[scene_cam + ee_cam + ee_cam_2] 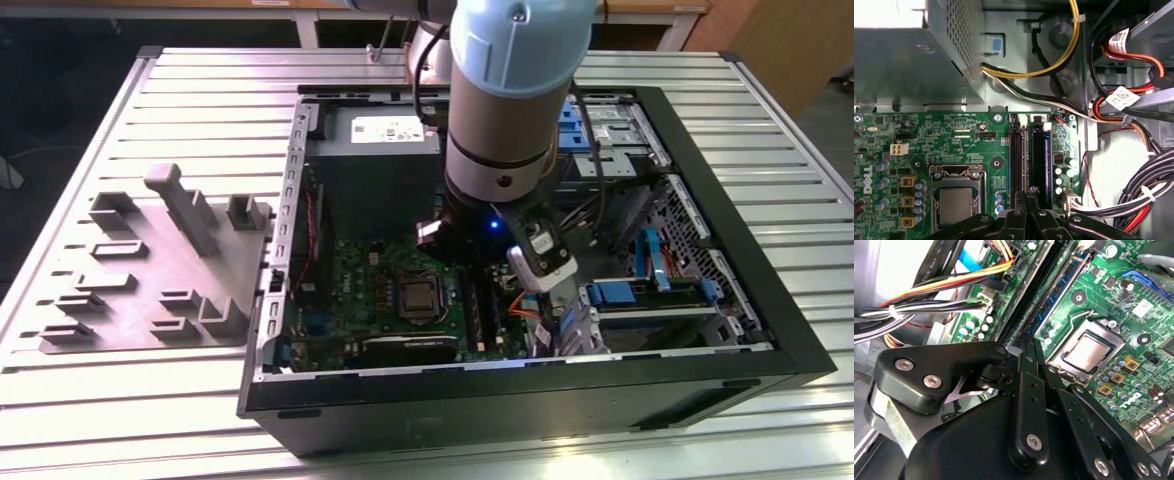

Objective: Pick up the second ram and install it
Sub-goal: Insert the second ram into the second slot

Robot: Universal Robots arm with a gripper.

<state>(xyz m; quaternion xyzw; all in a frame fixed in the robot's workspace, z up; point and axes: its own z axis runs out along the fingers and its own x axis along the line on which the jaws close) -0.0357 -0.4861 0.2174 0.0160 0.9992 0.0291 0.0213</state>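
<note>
Claw [1027, 197] sat low inside the open case [534, 400], the arm [514, 100] reaching straight down over the board. Its 2 black metal fingers were drawn together at the tips; in both wrist views I could not make out whether a card edge was pinched between them or whether they merely rested on it. The ram [1061, 287], a thin, flat blue-green strip with small black chips, stood on edge in the slot nearest the CPU socket [956, 200]. Key relation: the ram lay directly under the claw [1031, 347], its long axis running straight away from the tips and parallel to the neighbouring black slot [1039, 160], so the fingers closed across its thin dimension. In the first wrist view the ram [1019, 160] read as a narrow dark line, edge-on. I judged it at or close to seated, but the end clips were too dark to check. Materials: glossy green board with a square bare-metal socket [1089, 350]; hard black plastic slots; a perforated grey metal box [909, 55] beyond the slots' far end; a soft bundle of black, red and yellow cables [1154, 195] on the side of the slots away from the socket, near but not touching the claw. Blue brackets [627, 293] were well apart from it.
</note>
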